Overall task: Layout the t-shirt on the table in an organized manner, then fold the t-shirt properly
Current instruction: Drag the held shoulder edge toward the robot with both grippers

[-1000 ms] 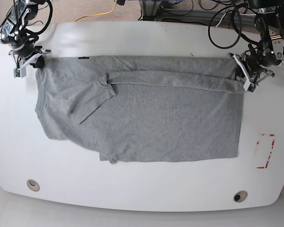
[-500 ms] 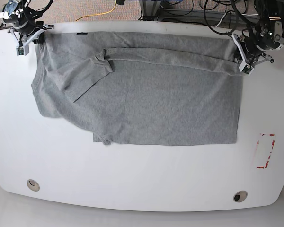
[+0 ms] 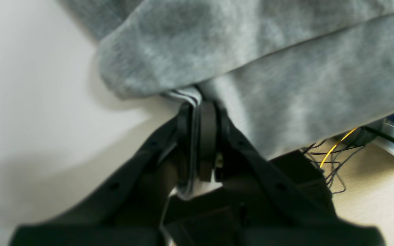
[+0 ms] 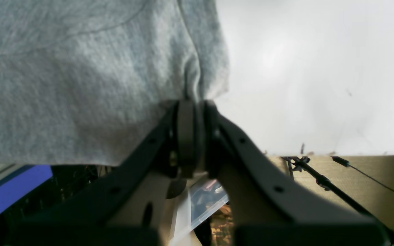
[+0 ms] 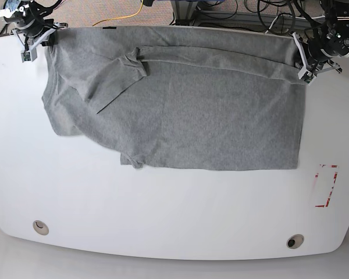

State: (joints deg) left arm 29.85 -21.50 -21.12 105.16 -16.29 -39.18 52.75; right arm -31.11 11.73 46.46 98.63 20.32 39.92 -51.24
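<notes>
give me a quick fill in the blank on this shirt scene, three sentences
1. Both grippers are shut on the ____ t-shirt.
2. The left gripper holds the shirt at the table's ____ edge.
3. The red tape outline lies on the ____ gripper's side of the table.

Missing words: grey; far; left

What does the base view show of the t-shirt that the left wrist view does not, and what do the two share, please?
Only the base view shows the whole t-shirt spread across the table, a sleeve folded over near its upper left, the red tape outline and the right gripper. Only the left wrist view shows the close pinch: grey fabric bunched between the shut fingers, plus a yellow cable beyond the edge. Both show the left gripper holding the shirt at a far corner of the table.
</notes>
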